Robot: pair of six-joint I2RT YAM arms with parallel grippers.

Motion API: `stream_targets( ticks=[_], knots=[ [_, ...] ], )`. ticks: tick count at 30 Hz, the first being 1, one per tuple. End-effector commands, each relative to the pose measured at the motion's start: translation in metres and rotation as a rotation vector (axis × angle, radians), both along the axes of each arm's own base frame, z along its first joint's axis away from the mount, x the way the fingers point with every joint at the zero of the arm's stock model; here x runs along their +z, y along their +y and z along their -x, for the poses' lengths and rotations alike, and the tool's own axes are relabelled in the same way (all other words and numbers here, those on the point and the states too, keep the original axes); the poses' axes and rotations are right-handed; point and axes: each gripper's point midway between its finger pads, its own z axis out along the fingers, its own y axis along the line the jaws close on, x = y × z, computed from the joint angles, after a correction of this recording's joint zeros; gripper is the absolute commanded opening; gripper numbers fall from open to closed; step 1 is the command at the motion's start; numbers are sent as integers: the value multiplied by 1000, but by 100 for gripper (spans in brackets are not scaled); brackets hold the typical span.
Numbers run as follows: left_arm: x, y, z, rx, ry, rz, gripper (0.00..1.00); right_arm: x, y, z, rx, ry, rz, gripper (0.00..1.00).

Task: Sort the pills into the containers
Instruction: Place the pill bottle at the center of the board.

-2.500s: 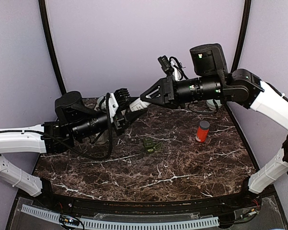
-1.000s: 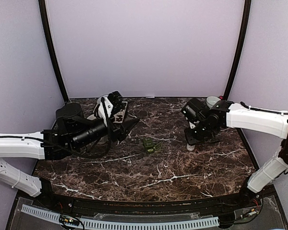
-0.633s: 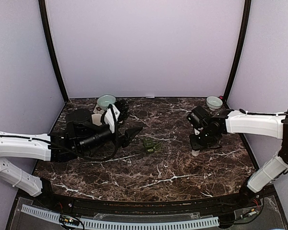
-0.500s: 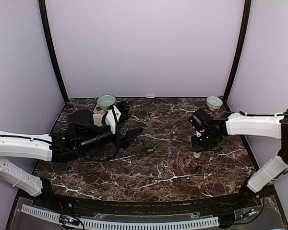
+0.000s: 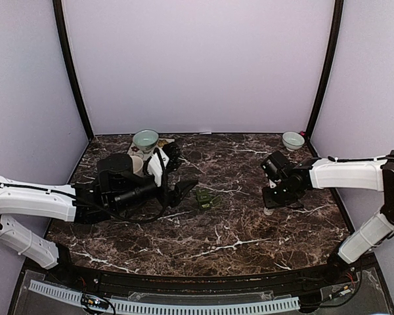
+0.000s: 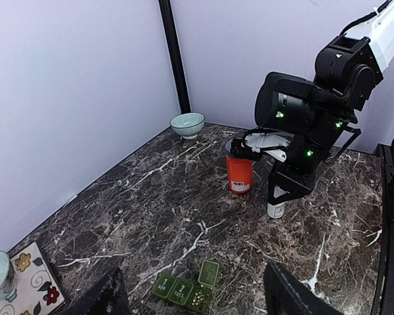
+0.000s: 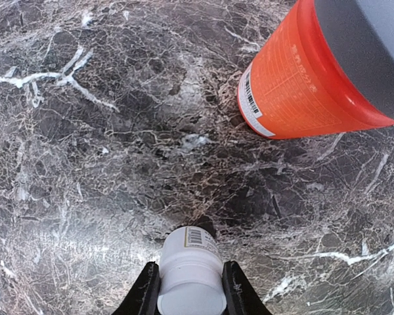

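White pill bottle, pinched by the right tool, may tip if jerked against the orange bottle; left tool spread.

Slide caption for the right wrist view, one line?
Right gripper clamps a small white bottle upright on the marble table, an orange bottle standing just beyond it.

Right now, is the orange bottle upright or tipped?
Upright: the orange bottle stands on its base, beside the white bottle in the right gripper.

Dark marble table, floral mat, lilac walls
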Motion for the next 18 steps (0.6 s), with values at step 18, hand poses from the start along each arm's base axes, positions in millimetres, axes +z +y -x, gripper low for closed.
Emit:
stream_targets(
  ticks=[18],
  knots=[
    [-2, -1, -1, -7, 14, 20, 72, 5, 9, -23, 10, -19, 2, 14]
  ],
)
